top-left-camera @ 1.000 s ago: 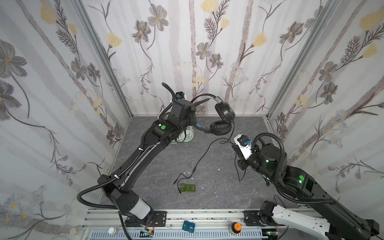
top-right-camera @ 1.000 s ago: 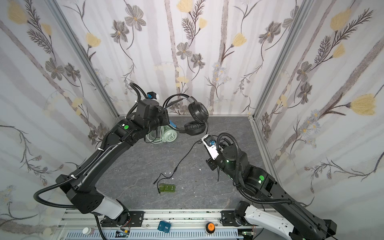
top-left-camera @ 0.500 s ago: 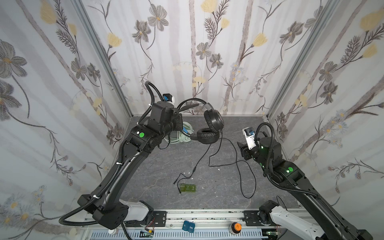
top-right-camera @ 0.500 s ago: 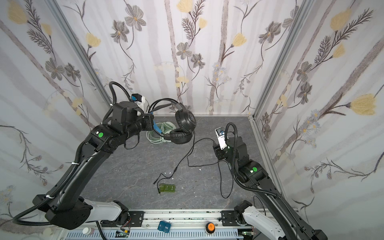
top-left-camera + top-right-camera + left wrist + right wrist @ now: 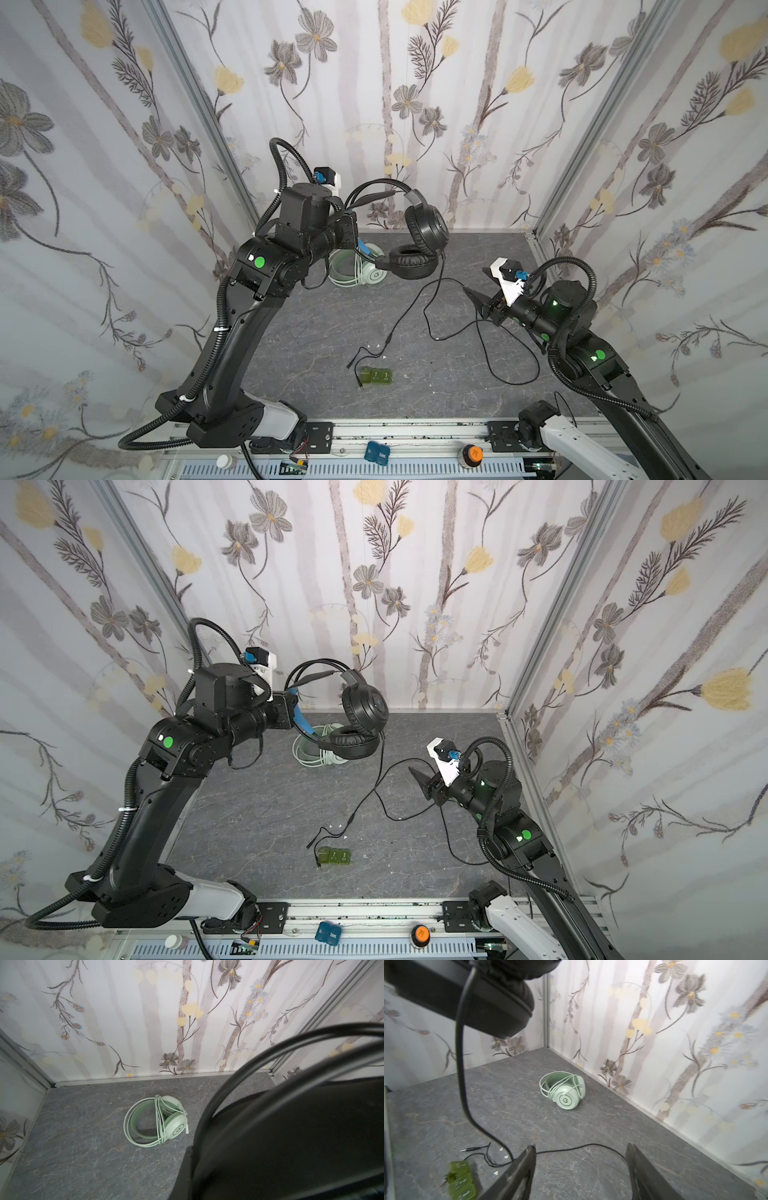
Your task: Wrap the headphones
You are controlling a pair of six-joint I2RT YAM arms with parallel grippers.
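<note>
The black headphones [image 5: 419, 245] hang in the air above the back of the table, with my left gripper [image 5: 356, 239] shut on their headband near the blue inner strip. They show in both top views [image 5: 361, 725] and fill much of the left wrist view [image 5: 291, 1126]. Their black cable [image 5: 432, 316] drops from an earcup and lies in loose loops on the table. My right gripper [image 5: 478, 297] stands open and empty just right of those loops; its fingers [image 5: 527, 1159] frame a stretch of cable [image 5: 581, 1146] on the table. The mint green headphones [image 5: 361, 270] lie below the black ones, white cable wound round them [image 5: 158, 1122].
Small green blocks [image 5: 376, 376] sit near the table's front middle, next to the cable's plug ends [image 5: 353, 365]. Flowered walls close the table [image 5: 478, 395] on three sides. A rail with small items runs along the front edge.
My right gripper has opened and let go of the black cable, which now lies slack on the table. The left arm has carried the black headphones to the left.
</note>
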